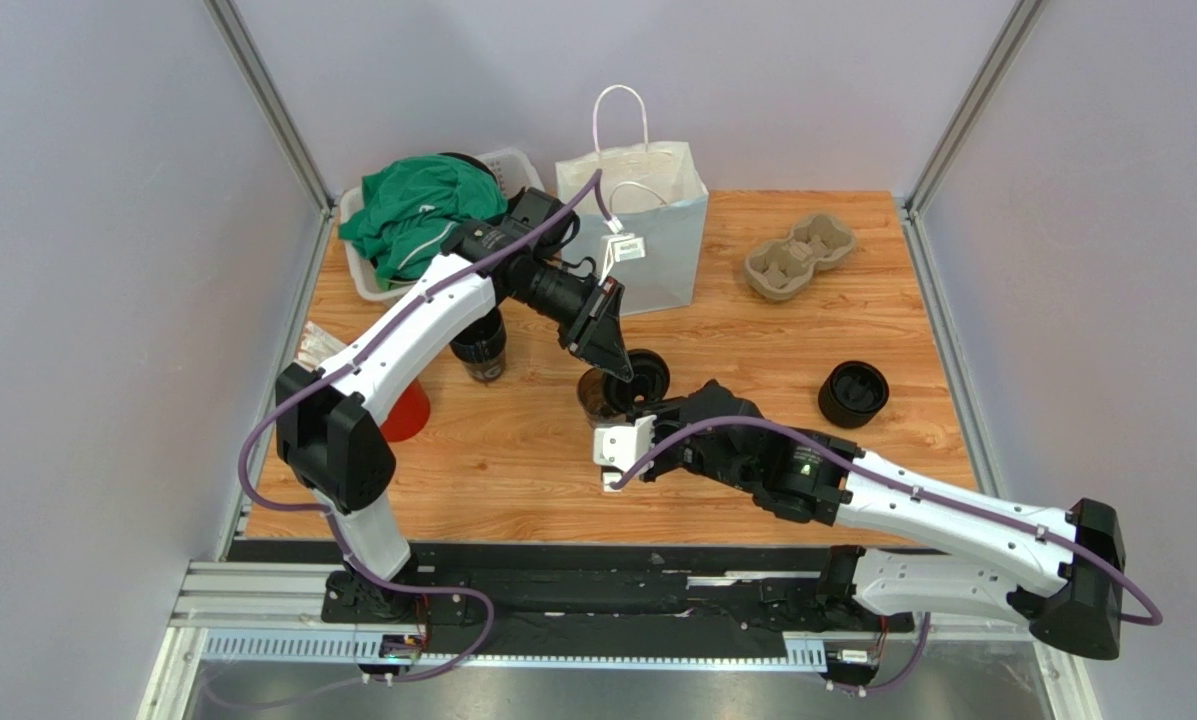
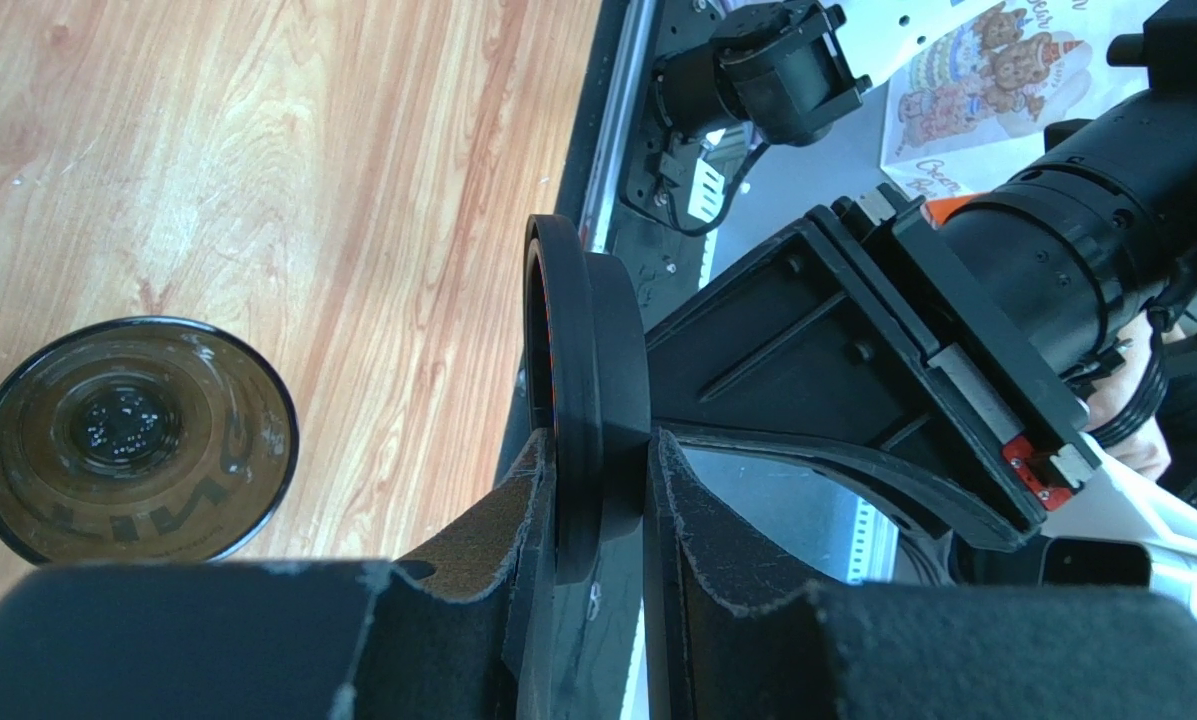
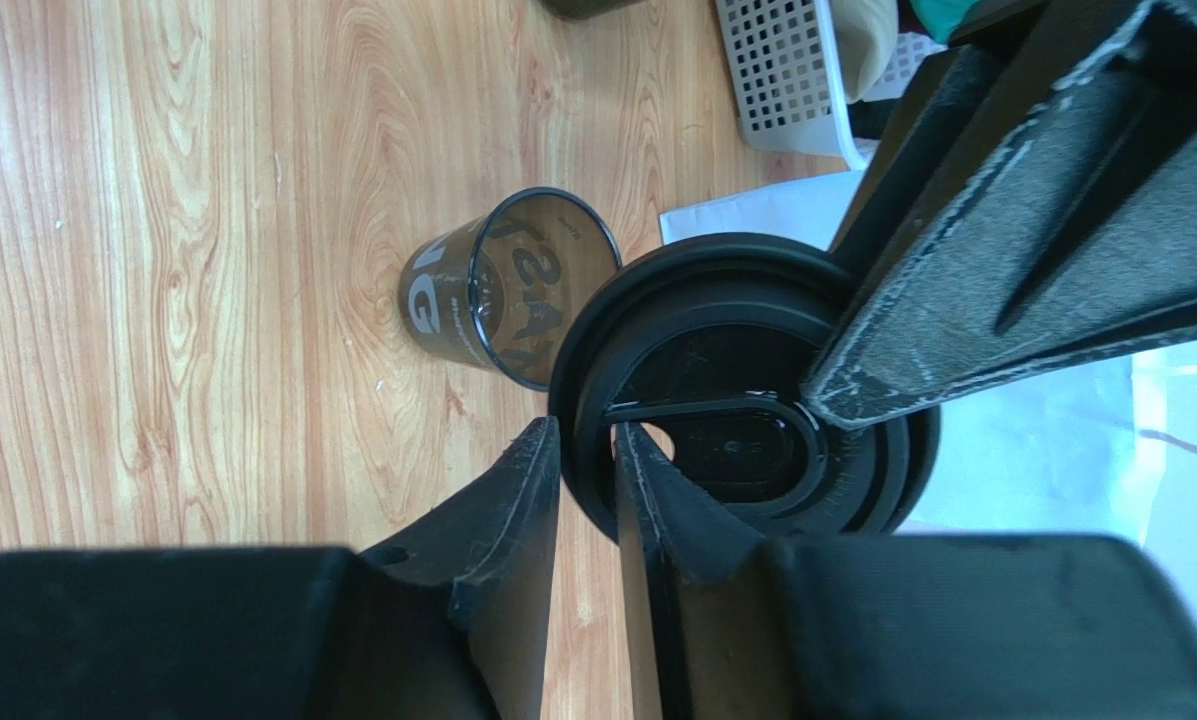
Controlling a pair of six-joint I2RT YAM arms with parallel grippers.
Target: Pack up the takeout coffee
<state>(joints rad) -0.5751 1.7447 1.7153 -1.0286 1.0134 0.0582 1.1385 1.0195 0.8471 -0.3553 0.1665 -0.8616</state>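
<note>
Presently my left pincer (image 2: 601,450) pinches the black lid (image 2: 582,360) edge-on by its rim; the lidless coffee cup (image 2: 131,438) stands on the table (image 2: 259,150) nearby. Probably light, thin-walled, crushable: grip its side gently.

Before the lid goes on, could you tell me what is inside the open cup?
The cup looks empty from the left wrist: bare brownish bottom with a few droplets. From above, the lid in the left gripper hides part of its mouth.
</note>
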